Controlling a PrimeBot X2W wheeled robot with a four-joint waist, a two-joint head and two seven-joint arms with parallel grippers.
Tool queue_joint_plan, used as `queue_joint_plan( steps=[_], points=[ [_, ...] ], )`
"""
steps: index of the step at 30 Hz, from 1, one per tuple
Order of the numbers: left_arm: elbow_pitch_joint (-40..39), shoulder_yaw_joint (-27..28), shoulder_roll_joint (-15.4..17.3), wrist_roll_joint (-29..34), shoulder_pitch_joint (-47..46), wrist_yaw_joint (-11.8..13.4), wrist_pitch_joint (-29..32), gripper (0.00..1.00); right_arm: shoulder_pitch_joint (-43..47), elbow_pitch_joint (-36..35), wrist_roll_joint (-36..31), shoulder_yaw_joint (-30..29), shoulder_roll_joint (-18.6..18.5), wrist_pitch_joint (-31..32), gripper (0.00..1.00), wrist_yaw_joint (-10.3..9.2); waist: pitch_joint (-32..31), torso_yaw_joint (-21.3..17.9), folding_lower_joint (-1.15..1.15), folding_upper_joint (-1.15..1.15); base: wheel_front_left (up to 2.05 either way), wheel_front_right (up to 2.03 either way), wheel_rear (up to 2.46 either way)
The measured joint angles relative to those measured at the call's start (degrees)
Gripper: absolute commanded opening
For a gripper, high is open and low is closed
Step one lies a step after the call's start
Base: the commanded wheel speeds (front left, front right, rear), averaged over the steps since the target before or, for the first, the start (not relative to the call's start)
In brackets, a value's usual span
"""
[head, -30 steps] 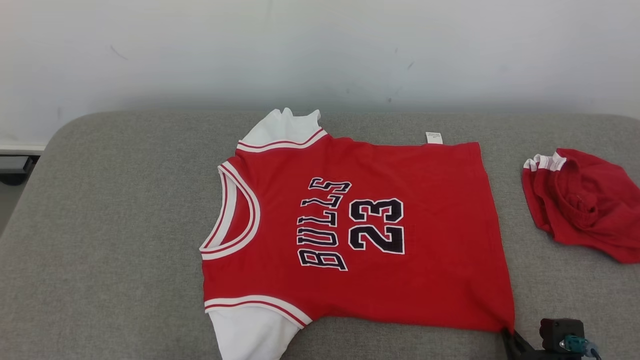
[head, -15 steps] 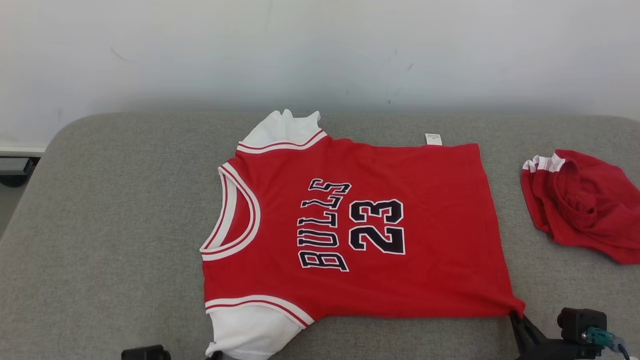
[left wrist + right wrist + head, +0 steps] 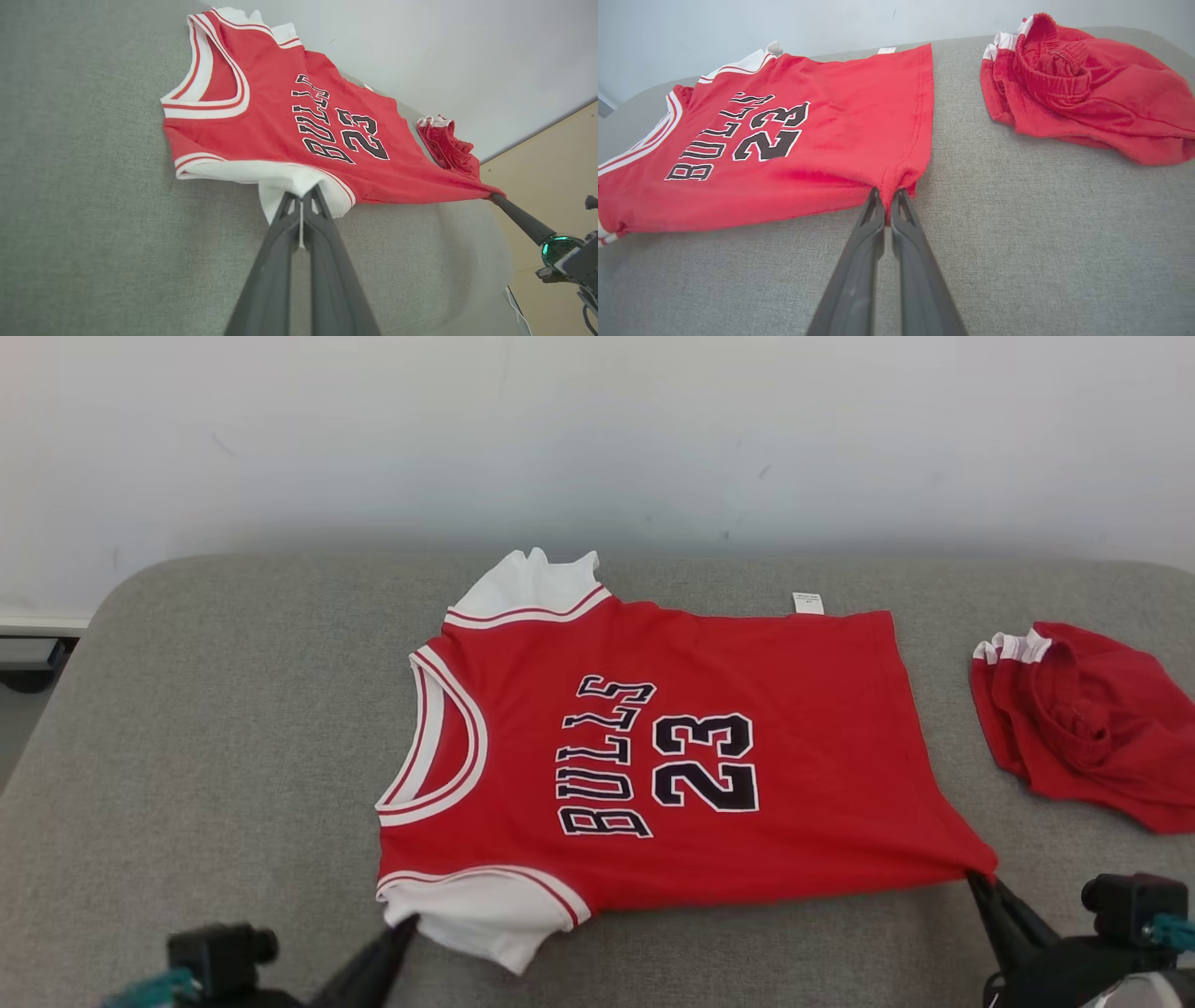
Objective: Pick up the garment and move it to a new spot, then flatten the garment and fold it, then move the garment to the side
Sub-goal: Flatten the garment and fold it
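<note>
A grey upholstered cushion (image 3: 187, 756) below a white wall (image 3: 280, 429) carries the red Bulls jersey (image 3: 794, 709), face-up at centre with its collar toward 9 o'clock. The left claw (image 3: 302, 196), at 7 o'clock, is pressed together on the white sleeve (image 3: 280, 175); the right claw (image 3: 887, 193), at 5 o'clock, pinches the hem corner (image 3: 901, 177). Both bites look shallow, so an uneven lift could slip one, or drag cloth onto the crumpled red shorts (image 3: 1083, 728) at 3 o'clock. Nothing here serves as a container.
</note>
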Motion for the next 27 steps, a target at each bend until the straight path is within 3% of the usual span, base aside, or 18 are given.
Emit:
queue_joint_plan(
  steps=[4, 8, 20, 27],
  points=[
    [-0.9, 2.0, 1.8, -2.6, -5.0, 0.0, 2.4, 0.00, -2.8, -0.3, 0.5, -0.2, -2.1, 3.0, 0.00, 0.78, 0.2, -0.2, 0.00, 0.00, 0.00, 0.00, 0.00],
    [0.2, 3.3, 1.6, -6.8, -10.1, 0.0, 5.1, 0.00, -6.7, 0.6, 0.9, 0.7, -3.0, 6.5, 0.00, 1.29, 1.0, -0.3, 0.00, 0.00, 0.00, 0.00, 0.00],
    [15.0, 5.4, 1.4, -11.4, -27.7, 0.1, 13.2, 0.00, -22.0, 10.0, 1.8, 4.0, -4.4, 16.4, 0.00, 2.56, 5.6, -0.6, 0.01, 0.00, 0.00, 0.00, 0.00],
    [24.6, 6.3, 1.5, -11.5, -36.1, 1.5, 16.1, 0.00, -31.7, 15.2, 0.3, 7.0, -4.3, 20.1, 0.00, 3.44, 8.7, -1.1, 0.01, 0.00, 0.00, 0.00, 0.00]
  ],
)
